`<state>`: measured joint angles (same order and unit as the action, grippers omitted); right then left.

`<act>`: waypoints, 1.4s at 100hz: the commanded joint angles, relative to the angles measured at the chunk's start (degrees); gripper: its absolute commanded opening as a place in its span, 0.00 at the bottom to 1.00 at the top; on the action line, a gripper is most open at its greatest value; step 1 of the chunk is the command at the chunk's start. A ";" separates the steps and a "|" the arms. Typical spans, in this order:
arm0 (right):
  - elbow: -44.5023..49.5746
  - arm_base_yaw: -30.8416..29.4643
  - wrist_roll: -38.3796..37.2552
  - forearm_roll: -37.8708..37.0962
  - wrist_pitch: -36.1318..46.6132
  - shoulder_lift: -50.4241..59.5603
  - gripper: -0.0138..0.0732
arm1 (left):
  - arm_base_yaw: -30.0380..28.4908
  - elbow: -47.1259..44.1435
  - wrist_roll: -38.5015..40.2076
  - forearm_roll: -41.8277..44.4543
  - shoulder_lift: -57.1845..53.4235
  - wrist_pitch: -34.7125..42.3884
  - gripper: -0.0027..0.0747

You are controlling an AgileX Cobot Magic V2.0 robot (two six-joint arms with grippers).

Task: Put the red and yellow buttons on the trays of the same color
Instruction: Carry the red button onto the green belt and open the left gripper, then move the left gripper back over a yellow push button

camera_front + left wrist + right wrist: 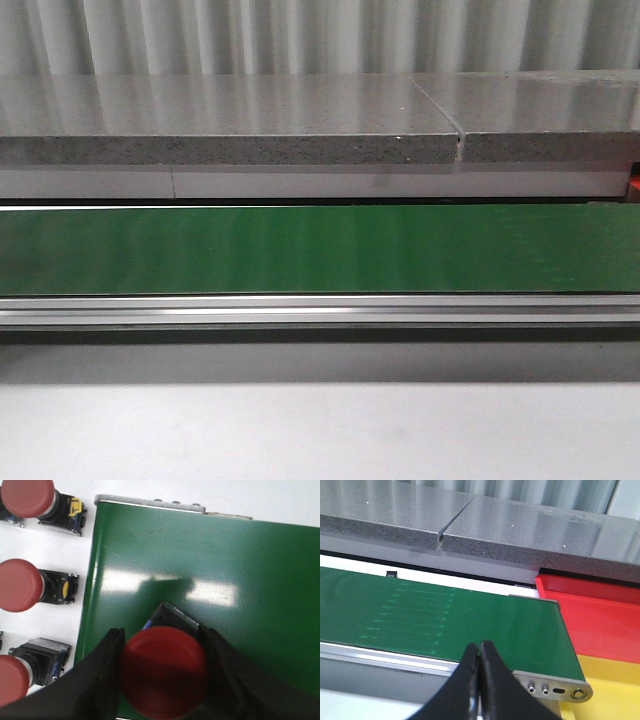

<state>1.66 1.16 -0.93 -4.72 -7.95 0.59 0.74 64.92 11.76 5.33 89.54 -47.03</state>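
Observation:
In the left wrist view my left gripper point(162, 650) is shut on a red button point(164, 671), its round red cap between the two black fingers, held over the end of the green belt point(200, 570). Three more red buttons point(20, 585) lie on the white table beside the belt. In the right wrist view my right gripper point(479, 647) is shut and empty above the belt's point(445, 620) near rail. A red tray point(600, 615) and a yellow tray point(610, 680) sit past the belt's end. No yellow button is in view.
The front view shows only the green belt point(320, 250), its metal rail point(320, 312), a grey stone ledge point(230, 120) behind and white table in front; neither arm shows there. The belt's end bracket point(555, 689) lies next to the yellow tray.

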 commanded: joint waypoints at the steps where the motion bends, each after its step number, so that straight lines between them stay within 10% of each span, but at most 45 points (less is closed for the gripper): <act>1: -0.38 -0.03 0.21 -0.60 4.53 0.92 0.08 | 0.43 1.64 0.10 0.64 -1.76 0.03 0.19; 31: -0.38 -0.03 0.21 -0.60 4.53 0.92 0.08 | 0.43 3.27 -2.45 0.51 -2.00 -1.99 0.87; 97: -0.38 -0.03 0.21 -0.60 4.53 0.92 0.08 | 5.33 3.56 -4.49 -5.33 -21.56 -4.84 0.87; 140: -0.38 -0.03 0.21 -0.60 4.53 0.92 0.08 | 4.27 -10.61 17.48 12.79 -32.71 -4.48 0.87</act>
<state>1.66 1.16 -0.93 -4.72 -7.95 0.59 5.58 55.04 23.42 13.38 59.30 -54.00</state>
